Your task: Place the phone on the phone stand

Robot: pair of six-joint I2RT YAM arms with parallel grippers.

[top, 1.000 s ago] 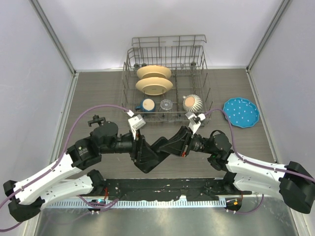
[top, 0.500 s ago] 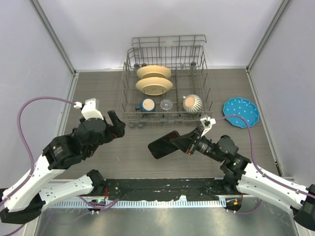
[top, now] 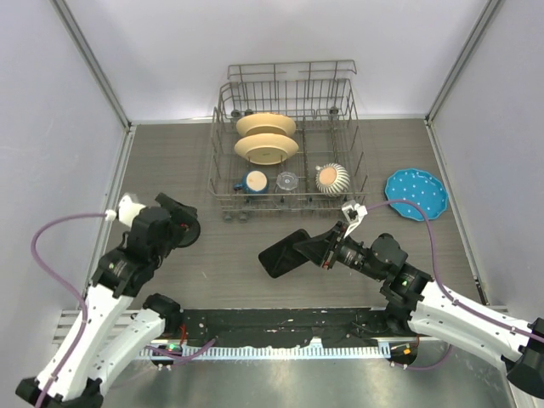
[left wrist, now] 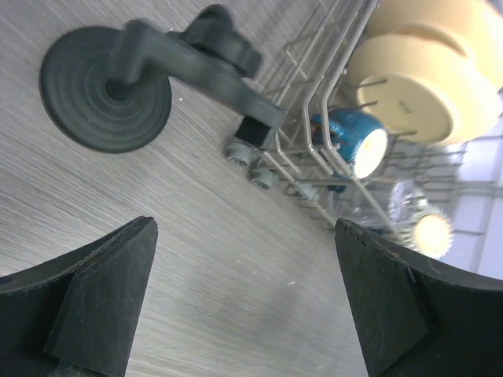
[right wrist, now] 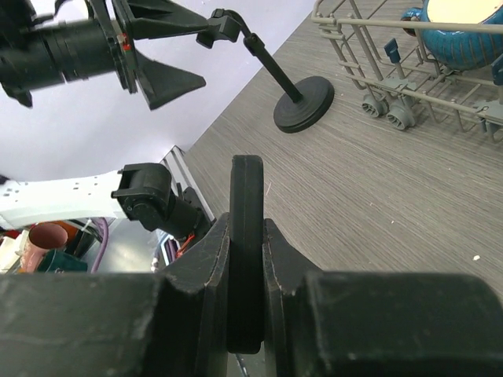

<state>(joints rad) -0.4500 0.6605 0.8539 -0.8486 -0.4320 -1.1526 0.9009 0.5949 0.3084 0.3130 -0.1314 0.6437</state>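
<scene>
The black phone hangs with its broad face to the top camera above the table's middle, with my right gripper shut on its right end; in the right wrist view the phone stands pinched between the jaws. The phone stand sits on the table at the left, its stem leaning up to the clamp head. My left gripper is open and empty, just beside the stand. In the top view the left gripper covers most of the stand.
A wire dish rack with two cream plates, a blue mug and a ribbed bowl stands at the back centre, on small wheels. A blue dotted plate lies at the right.
My left gripper opened, let go of the phone and swung back to the left beside the stand. The right gripper keeps the phone and has drawn it slightly right.
</scene>
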